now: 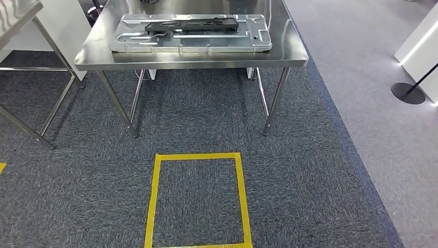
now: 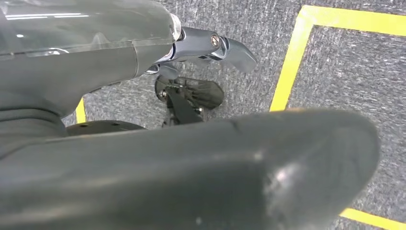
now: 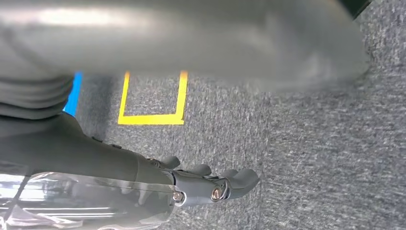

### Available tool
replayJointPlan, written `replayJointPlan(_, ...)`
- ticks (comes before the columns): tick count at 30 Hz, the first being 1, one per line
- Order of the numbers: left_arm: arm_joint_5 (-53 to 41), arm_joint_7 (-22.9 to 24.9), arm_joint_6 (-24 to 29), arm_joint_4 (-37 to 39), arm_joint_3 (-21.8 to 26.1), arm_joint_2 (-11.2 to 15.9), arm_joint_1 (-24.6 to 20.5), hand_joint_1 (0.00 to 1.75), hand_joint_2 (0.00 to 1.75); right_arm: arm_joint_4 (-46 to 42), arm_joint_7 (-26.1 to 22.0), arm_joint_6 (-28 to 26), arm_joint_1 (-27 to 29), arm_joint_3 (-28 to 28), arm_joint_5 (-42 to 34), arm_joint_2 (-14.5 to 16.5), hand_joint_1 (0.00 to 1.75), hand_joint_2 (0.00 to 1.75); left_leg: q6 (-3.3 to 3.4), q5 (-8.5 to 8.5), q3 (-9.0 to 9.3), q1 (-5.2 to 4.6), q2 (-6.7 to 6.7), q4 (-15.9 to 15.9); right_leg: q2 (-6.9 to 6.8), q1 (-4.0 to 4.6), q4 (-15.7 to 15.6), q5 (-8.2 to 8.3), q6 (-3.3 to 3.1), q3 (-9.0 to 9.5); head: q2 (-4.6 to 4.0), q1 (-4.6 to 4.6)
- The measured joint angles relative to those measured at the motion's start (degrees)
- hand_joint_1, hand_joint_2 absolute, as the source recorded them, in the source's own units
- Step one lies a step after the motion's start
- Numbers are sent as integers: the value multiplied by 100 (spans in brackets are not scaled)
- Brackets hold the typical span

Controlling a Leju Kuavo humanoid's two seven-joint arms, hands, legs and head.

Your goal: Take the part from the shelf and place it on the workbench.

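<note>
One flat part [image 1: 190, 32] lies lengthwise across the workbench [image 1: 103, 51], left to right.

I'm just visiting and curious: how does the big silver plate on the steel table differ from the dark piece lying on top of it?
The silver plate is pale, shiny metal; the dark piece is black and matte. The plate is much wider, covering most of the steel table from side to side, while the dark piece covers just a strip of the plate. The plate rests directly on the table; the dark piece rests on the plate. Both lie flat, long sides running across the table.
</note>
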Motion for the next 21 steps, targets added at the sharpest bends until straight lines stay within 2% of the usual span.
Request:
replayJointPlan(2,9,10,17,1,4,-1,11,0,0,7,6,-7,-6,-12,-4,0,0,175,61,42,-42,2,5,-41,2,-6,22,17,69,-18,0,0)
replayJointPlan(3,13,14,26,1,5,-2,13,0,0,9,7,-16,-6,-19,-5,0,0,175,100,74,-57,10,9,-57,7,-13,82,-34,100,-49,0,0)
replayJointPlan(4,18,15,33,1,7,-2,10,0,0,11,7,-31,-3,-26,-5,1,0,175,140,109,-78,20,14,-76,13,-18,247,-162,125,-124,0,0)
replayJointPlan(5,22,14,36,1,8,-2,7,0,0,14,8,-45,0,-31,-5,3,0,175,170,141,-106,19,19,-84,19,-29,535,-357,144,-250,0,0)
replayJointPlan(7,23,13,39,0,10,-1,7,0,0,21,14,-63,5,-34,9,15,0,175,207,184,-185,3,22,-73,24,-43,1305,-768,180,-587,0,0)
replayJointPlan(8,21,15,41,1,11,-1,9,0,0,25,29,-69,6,-34,23,22,0,175,213,200,-221,-3,24,-61,24,-56,1575,-863,205,-691,0,0)
replayJointPlan(9,23,22,45,1,13,-2,11,0,44,26,47,-81,9,-34,37,27,0,175,216,210,-252,-3,25,-45,24,-76,1645,-846,237,-694,0,0)
replayJointPlan(10,27,31,50,2,14,-2,11,0,87,26,63,-106,11,-34,47,31,0,175,216,215,-275,2,25,-23,23,-104,1473,-723,276,-574,0,0)
replayJointPlan(12,56,48,63,2,28,-1,5,0,175,27,75,-159,8,-34,31,31,0,87,196,206,-309,4,18,48,24,-176,675,-393,362,-118,0,0)
replayJointPlan(13,71,51,73,1,42,1,-2,0,175,30,72,-172,3,-35,16,31,0,44,170,192,-331,-5,13,98,38,-195,321,-272,354,65,0,-2)
replayJointPlan(14,83,51,84,1,55,3,-10,0,175,32,67,-174,-2,-37,1,31,0,44,146,181,-353,-17,8,138,48,-200,99,-230,331,171,0,-2)
replayJointPlan(16,90,48,117,1,73,6,-19,0,175,34,61,-167,-5,-44,-15,31,0,131,101,176,-385,-29,2,177,68,-173,18,-218,250,186,0,-4)
replayJointPlan(17,95,45,129,1,78,7,-20,0,175,34,62,-168,-3,-49,-19,31,0,175,91,185,-390,-22,2,174,64,-157,20,-226,242,181,0,-3)
replayJointPlan(21,175,46,140,1,78,6,-15,0,175,33,72,-171,4,-52,-72,27,0,175,50,210,-393,5,0,160,64,-117,24,-207,210,173,0,-4)
